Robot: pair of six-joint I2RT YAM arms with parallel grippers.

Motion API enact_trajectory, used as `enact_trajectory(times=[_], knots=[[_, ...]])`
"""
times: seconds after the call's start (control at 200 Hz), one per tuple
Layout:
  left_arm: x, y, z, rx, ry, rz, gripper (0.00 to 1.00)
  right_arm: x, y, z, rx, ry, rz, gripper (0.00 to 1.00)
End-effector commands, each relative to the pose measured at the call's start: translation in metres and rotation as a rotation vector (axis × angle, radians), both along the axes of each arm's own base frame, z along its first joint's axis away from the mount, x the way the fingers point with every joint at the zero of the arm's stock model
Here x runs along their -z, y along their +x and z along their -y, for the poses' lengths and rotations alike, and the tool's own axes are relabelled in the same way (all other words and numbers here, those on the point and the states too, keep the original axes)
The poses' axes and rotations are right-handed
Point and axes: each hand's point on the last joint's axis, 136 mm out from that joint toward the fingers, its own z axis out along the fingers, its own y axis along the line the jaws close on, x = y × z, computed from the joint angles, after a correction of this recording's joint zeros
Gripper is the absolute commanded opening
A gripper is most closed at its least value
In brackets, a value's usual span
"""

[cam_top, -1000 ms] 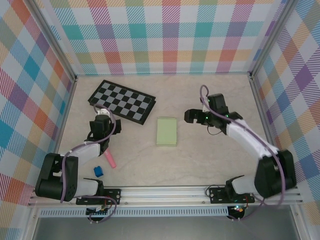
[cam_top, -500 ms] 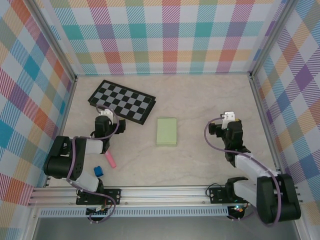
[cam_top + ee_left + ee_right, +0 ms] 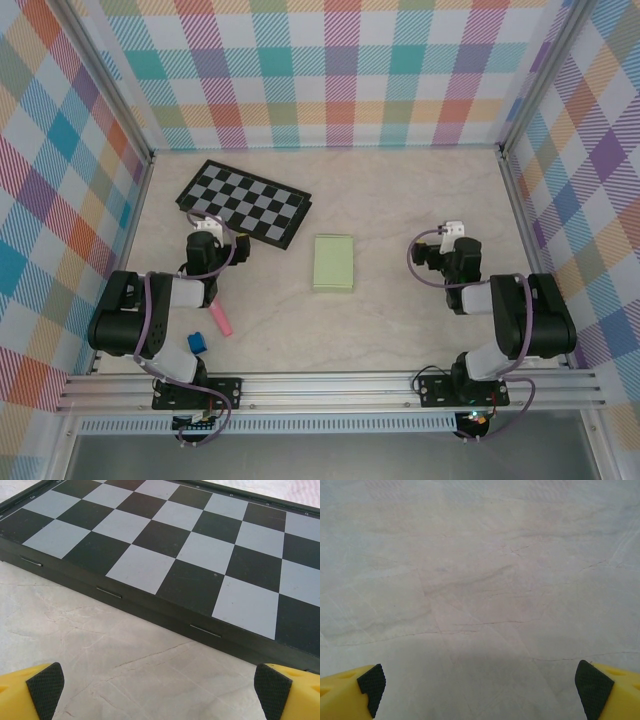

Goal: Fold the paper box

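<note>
Pale-green thin-card paper box [image 3: 333,263], folded to a flat rectangle, lies in the middle of the marbled counter [image 3: 400,190], untouched. The left jaws and right jaws stand wide open, empty, their yellow fingers [image 3: 20,695] cut off by picture edges.

There were one paper box [image 3: 333,263], one checkerboard [image 3: 243,202], one pink stick [image 3: 220,319], one blue block [image 3: 196,342] (both behind the left gripper [image 3: 159,686]) and two grippers, counting the right gripper [image 3: 480,685].
</note>
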Motion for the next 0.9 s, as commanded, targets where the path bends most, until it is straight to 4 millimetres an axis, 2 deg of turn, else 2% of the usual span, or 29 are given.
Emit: enact_trajectory(times=[0.0,0.09,0.175,0.35,0.895], knots=[[-0.007,0.004,-0.003,-0.007,-0.016,0.031,1.0,-0.028,0.014,-0.005,-0.036,0.061,0.095,1.0],[-0.007,0.004,-0.004,-0.009,-0.016,0.03,1.0,-0.028,0.015,-0.007,-0.051,0.058,0.088,1.0],[-0.007,0.004,-0.004,-0.008,-0.016,0.031,1.0,-0.023,0.021,0.016,0.097,0.059,0.039,1.0],[-0.007,0.004,-0.004,-0.009,-0.017,0.032,1.0,-0.024,0.023,0.005,0.034,0.051,0.032,1.0],[-0.007,0.004,-0.004,-0.008,-0.017,0.033,1.0,-0.023,0.024,0.0,0.0,0.06,0.027,1.0]])
